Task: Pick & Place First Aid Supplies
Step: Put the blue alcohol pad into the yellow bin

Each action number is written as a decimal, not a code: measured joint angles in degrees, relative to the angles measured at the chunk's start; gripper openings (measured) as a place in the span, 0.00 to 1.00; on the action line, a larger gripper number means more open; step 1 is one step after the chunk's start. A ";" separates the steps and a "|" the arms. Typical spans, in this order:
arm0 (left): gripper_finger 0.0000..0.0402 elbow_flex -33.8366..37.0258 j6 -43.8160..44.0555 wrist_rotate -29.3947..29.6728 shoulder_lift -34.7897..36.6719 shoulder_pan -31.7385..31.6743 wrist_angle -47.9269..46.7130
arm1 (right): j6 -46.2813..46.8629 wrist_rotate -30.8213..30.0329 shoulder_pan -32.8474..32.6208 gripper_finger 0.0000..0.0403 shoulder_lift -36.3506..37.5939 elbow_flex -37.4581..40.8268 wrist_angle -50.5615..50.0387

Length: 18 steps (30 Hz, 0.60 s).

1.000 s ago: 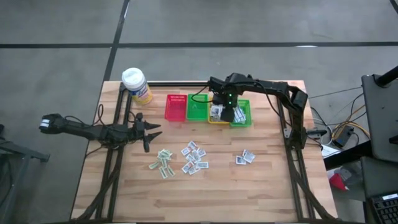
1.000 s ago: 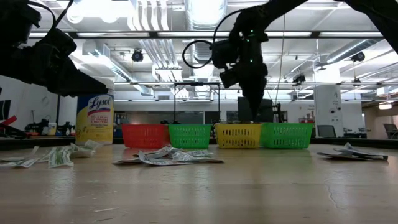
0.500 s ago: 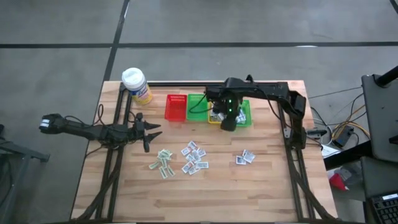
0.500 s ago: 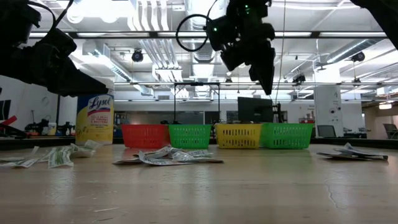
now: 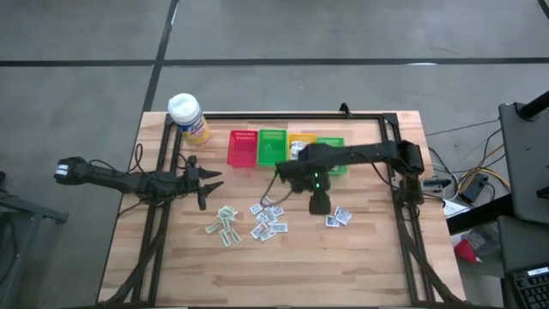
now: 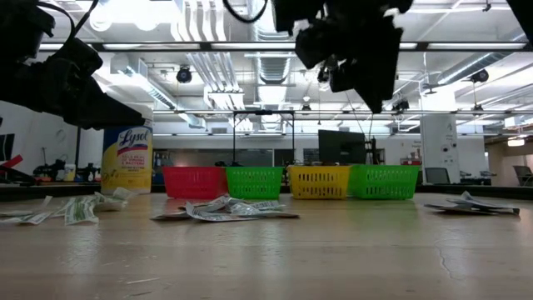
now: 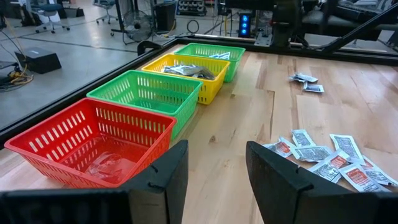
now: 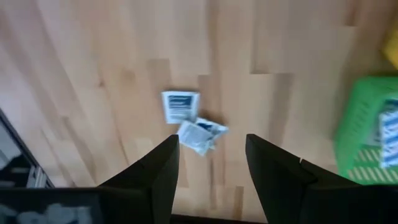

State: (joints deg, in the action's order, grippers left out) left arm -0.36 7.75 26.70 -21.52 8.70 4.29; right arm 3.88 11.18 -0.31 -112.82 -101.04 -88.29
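White first aid packets lie flat on the wooden table in three loose heaps: a middle heap (image 5: 268, 217), a green-printed heap (image 5: 225, 226) to its left, and a small heap (image 5: 340, 217) on the right. My right gripper (image 5: 319, 204) hangs open above the table, pointing down, just left of the small heap; two of that heap's packets (image 8: 189, 121) show between its fingers, far below. My left gripper (image 5: 206, 180) waits open at the table's left side, facing the row of baskets (image 7: 155, 93). The yellow basket (image 7: 186, 65) holds some packets.
Four baskets stand in a row at the far side: red (image 5: 243, 148), green (image 5: 273, 146), yellow (image 5: 300, 140), green (image 5: 334, 146). A yellow bottle with a white cap (image 5: 189, 118) stands at the far left corner. Black frame rails (image 5: 159, 232) run along the table's sides.
My right gripper has swung from above the yellow and right-hand green baskets toward the table's near edge, rising a little and rolling slightly. It now hangs over the wood beside the small right heap, still open with nothing in it.
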 joint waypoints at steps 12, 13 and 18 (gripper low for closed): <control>0.39 0.00 -0.04 0.00 -0.01 0.01 -0.02 | -1.49 -2.52 -10.17 0.44 0.07 4.22 4.85; 0.39 0.00 -0.04 -0.02 -0.02 0.01 -0.02 | -1.70 -2.59 -10.58 0.43 0.07 4.97 5.91; 0.39 0.02 0.07 0.00 0.00 0.01 -0.02 | -2.18 -2.79 -11.47 0.42 0.07 9.67 11.28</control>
State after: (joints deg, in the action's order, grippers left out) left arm -0.34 7.81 26.70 -21.52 8.71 4.27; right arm 1.70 8.39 -11.79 -112.75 -91.37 -77.01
